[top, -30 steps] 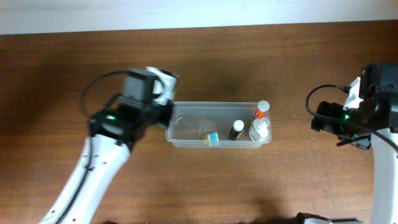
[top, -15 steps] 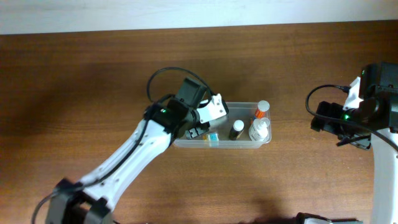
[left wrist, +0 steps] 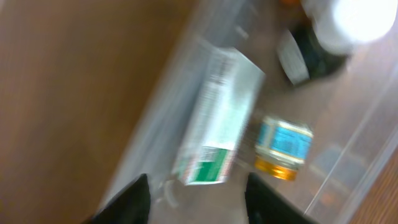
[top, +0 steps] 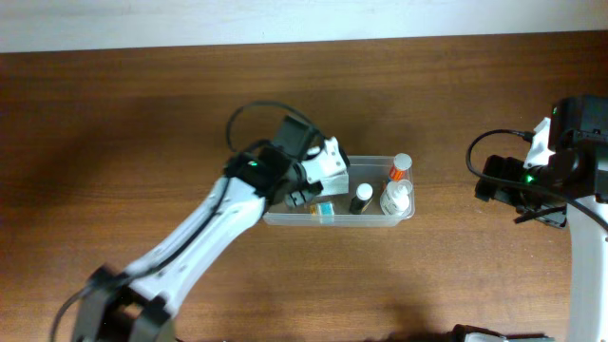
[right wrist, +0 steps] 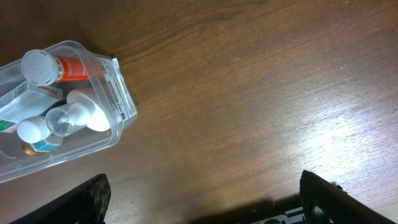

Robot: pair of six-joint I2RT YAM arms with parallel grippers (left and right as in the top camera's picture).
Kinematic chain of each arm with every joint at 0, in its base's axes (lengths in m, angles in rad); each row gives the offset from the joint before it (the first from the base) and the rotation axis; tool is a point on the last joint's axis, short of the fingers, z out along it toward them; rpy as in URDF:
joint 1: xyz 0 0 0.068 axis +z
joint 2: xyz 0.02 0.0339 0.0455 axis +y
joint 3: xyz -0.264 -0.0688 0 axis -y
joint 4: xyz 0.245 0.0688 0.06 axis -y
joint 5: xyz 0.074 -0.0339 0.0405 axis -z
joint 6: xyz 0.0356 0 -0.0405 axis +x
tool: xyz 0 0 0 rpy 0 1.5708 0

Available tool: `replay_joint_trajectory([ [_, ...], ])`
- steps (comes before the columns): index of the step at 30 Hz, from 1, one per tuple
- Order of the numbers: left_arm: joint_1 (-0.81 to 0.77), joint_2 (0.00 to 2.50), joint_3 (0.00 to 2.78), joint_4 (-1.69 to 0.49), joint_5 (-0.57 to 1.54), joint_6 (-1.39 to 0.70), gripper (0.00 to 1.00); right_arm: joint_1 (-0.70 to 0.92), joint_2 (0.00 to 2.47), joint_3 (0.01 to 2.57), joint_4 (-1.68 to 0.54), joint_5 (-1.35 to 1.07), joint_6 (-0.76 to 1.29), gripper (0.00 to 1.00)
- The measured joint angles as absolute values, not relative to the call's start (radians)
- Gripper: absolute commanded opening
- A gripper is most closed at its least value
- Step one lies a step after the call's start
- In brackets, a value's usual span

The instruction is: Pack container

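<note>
The clear container point(top: 380, 221) lies at the table's middle. It holds an orange tube point(top: 400, 167), a white bottle point(top: 397, 198), a dark bottle point(top: 361, 197) and a small blue-labelled jar point(top: 325, 210). My left gripper point(top: 306, 197) hangs over its left end. In the left wrist view, which is blurred, the jaws point(left wrist: 196, 186) are open. The white-and-green box point(left wrist: 221, 118) lies in the container beyond the fingertips, beside the jar point(left wrist: 283, 146). My right gripper point(top: 492, 182) is open and empty point(right wrist: 205, 199), to the right of the container point(right wrist: 121, 102).
The table is brown wood, with a white wall strip along its far edge. The left arm's black cable point(top: 249, 114) loops above the container's left end. The right arm's base and cable point(top: 484, 142) stand at the right edge.
My left arm swung right from beside the container's left end to over it. It has barely shifted in the last half second. The right arm has not moved.
</note>
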State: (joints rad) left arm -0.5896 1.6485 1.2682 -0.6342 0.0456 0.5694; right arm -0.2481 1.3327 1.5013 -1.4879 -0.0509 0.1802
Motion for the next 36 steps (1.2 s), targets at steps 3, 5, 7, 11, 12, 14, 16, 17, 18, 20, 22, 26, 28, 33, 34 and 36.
replay_joint_trajectory([
  [3, -0.535, 1.541, 1.290, -0.643, 0.023, 0.464, 0.86, -0.241, 1.333, 1.501, -1.486, -0.051, 0.175, 0.89],
  [5, -0.493, 1.493, 1.301, -0.658, 0.010, 0.412, 0.99, -0.216, 1.333, 1.501, -1.477, -0.051, 0.163, 0.91],
  [7, -0.406, 1.429, 1.312, -0.691, -0.006, 0.302, 1.00, -0.171, 1.333, 1.501, -1.458, -0.050, 0.148, 0.95],
  [11, -0.251, 1.398, 1.314, -0.733, -0.019, 0.141, 0.99, -0.064, 1.333, 1.501, -1.380, -0.042, 0.124, 0.98],
  [12, -0.213, 1.399, 1.314, -0.743, -0.021, 0.112, 0.99, -0.044, 1.333, 1.501, -1.349, -0.042, 0.120, 0.98],
  [14, -0.151, 1.401, 1.313, -0.757, -0.029, 0.072, 0.99, -0.033, 1.333, 1.501, -1.310, -0.039, 0.117, 0.98],
  [16, -0.115, 1.401, 1.313, -0.763, -0.030, 0.049, 0.99, -0.031, 1.333, 1.501, -1.280, -0.036, 0.115, 0.98],
  [17, -0.102, 1.401, 1.313, -0.768, -0.031, 0.041, 0.99, -0.031, 1.333, 1.501, -1.272, -0.034, 0.112, 0.98],
  [18, -0.091, 1.401, 1.313, -0.782, -0.031, 0.035, 0.99, -0.031, 1.333, 1.501, -1.271, -0.033, 0.111, 0.98],
  [20, -0.074, 1.399, 1.313, -0.823, -0.030, 0.028, 0.99, -0.031, 1.332, 1.501, -1.272, -0.030, 0.109, 0.98],
  [22, -0.063, 1.390, 1.313, -0.854, -0.022, 0.022, 0.99, -0.031, 1.330, 1.501, -1.274, -0.027, 0.109, 0.98],
  [26, -0.059, 1.297, 1.308, -0.889, -0.008, 0.017, 0.99, -0.031, 1.265, 1.497, -1.257, -0.019, 0.109, 0.98],
  [28, -0.060, 1.210, 1.298, -0.892, -0.004, 0.017, 0.99, -0.031, 1.187, 1.495, -1.250, -0.008, 0.109, 0.98],
  [33, -0.059, 0.905, 1.208, -0.895, -0.010, 0.014, 0.99, -0.031, 0.942, 1.463, -1.238, 0.019, 0.109, 0.98],
  [34, -0.059, 0.831, 1.177, -0.901, -0.019, 0.007, 1.00, -0.031, 0.896, 1.444, -1.240, 0.022, 0.108, 0.98],
  [36, -0.059, 0.692, 1.102, -0.923, -0.049, -0.013, 0.99, -0.031, 0.807, 1.384, -1.242, 0.027, 0.109, 0.98],
])
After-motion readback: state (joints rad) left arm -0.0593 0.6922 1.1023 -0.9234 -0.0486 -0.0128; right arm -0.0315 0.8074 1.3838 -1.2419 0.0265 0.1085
